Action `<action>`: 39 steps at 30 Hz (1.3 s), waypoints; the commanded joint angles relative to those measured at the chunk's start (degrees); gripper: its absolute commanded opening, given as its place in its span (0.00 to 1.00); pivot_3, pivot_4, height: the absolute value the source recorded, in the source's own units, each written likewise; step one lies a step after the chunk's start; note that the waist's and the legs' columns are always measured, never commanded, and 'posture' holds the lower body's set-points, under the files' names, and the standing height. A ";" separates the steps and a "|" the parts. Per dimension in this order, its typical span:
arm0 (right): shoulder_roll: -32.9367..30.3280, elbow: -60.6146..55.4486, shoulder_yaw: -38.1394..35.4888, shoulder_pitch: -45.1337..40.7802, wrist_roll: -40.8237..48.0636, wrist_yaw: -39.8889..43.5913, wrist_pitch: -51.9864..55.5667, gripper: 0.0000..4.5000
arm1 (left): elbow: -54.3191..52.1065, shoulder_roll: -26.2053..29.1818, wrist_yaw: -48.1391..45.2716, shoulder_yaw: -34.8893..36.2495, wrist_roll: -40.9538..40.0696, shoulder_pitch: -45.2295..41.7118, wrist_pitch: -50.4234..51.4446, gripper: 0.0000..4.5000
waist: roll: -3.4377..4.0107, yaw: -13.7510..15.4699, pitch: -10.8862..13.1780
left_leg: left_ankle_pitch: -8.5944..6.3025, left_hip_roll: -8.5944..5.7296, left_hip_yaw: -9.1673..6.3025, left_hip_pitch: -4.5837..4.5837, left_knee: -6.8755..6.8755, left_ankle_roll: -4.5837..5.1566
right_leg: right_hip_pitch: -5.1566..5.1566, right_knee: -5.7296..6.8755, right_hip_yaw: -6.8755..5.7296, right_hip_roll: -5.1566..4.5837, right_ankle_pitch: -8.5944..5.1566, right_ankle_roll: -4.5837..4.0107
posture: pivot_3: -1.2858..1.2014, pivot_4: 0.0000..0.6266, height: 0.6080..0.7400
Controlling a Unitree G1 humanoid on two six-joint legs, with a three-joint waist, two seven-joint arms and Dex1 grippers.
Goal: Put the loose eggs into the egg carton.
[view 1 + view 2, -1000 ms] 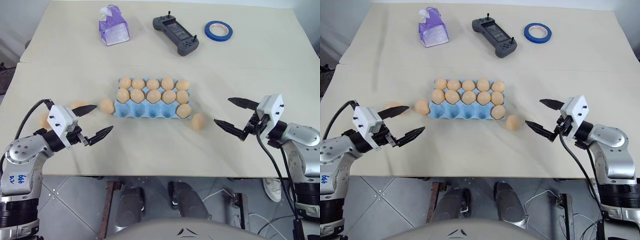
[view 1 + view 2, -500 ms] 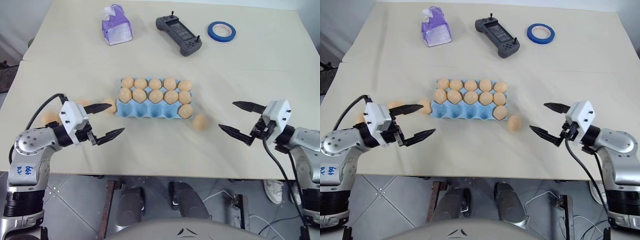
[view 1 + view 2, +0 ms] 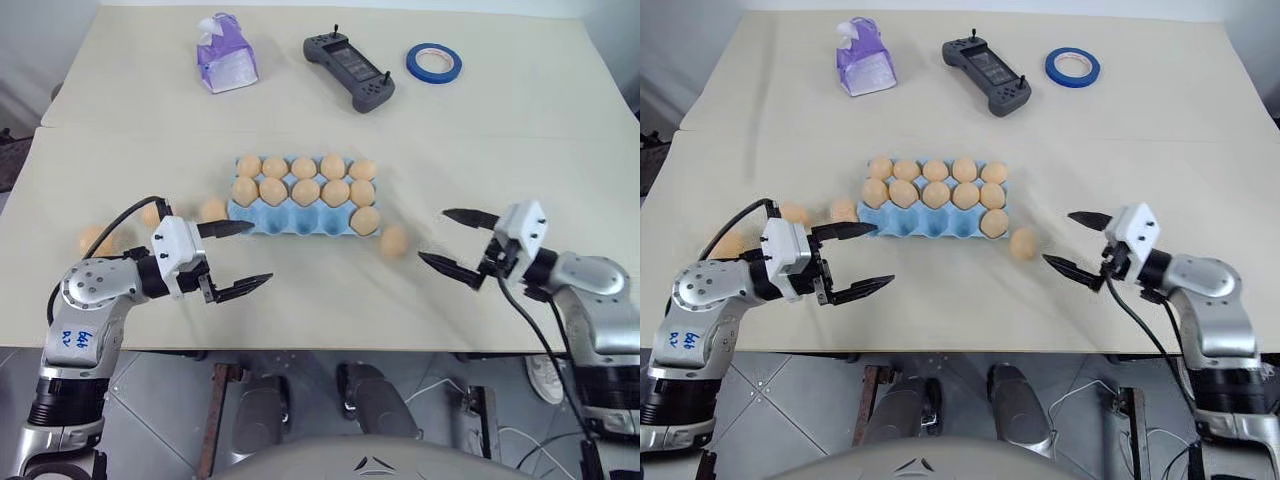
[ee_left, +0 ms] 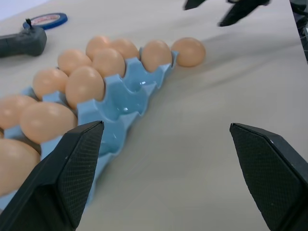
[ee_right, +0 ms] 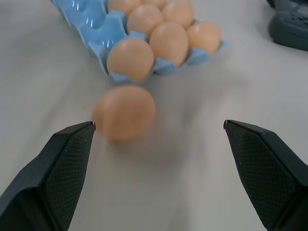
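Head views: egg carton [image 3: 300,206] mid-table, back two rows full, front row has one egg at its R end, four cups free. Loose eggs: one [image 3: 394,240] just off carton's 4 o'clock corner, one [image 3: 212,210] touching/just beside its 9 o'clock edge, two more [image 3: 152,214] [image 3: 93,240] further out at 9. Right gripper [image 3: 450,240] spread wide, empty, at 3 o'clock of the near egg. Left gripper [image 3: 238,256] spread wide, empty, at carton's 7 o'clock.

L wrist view: empty front cups [image 4: 126,103] close ahead, fingers [image 4: 72,163] apart.

R wrist view: egg [image 5: 124,111] ahead, off-centre towards one finger [image 5: 72,159]. Imo: centre jaws on egg first, close gently, lift clear of carton rim, then lower into a free cup.
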 commanded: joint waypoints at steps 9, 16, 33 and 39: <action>6.36 9.11 7.87 -5.13 -5.96 -0.07 -3.82 0.91 | -6.19 -0.06 4.97 2.80 -0.53 2.56 1.37 1.00 | 0.00 0.29 0.00 | -0.02 -0.03 -0.13 -0.12 0.00 0.03 | 0.00 -0.09 -0.15 -0.07 0.00 0.01 | 0.52 0.24 1.00; 7.11 7.41 6.12 -3.44 -5.46 -1.52 -5.00 0.41 | -6.85 -0.41 6.06 2.87 -0.50 3.41 1.13 1.00 | 0.00 0.03 0.00 | 0.00 -0.03 -0.14 -0.08 0.02 0.01 | 0.03 -0.05 -0.16 -0.05 0.00 0.01 | 0.52 0.24 1.00; 2.48 3.37 3.59 -1.75 -3.21 0.99 -0.87 0.63 | -6.27 -1.61 7.12 2.68 0.00 4.39 0.39 1.00 | 0.00 0.02 0.00 | 0.00 -0.02 -0.16 -0.08 0.02 0.00 | 0.03 -0.04 -0.17 -0.05 0.01 0.00 | 0.52 0.24 1.00; 4.20 3.42 4.87 -3.41 -4.69 0.37 -3.22 0.85 | -5.93 -1.59 6.72 2.28 -0.09 3.85 0.52 1.00 | 0.00 0.00 0.00 | 0.00 -0.03 -0.16 -0.09 0.02 0.00 | 0.03 -0.07 -0.18 -0.05 0.01 0.00 | 0.52 0.24 1.00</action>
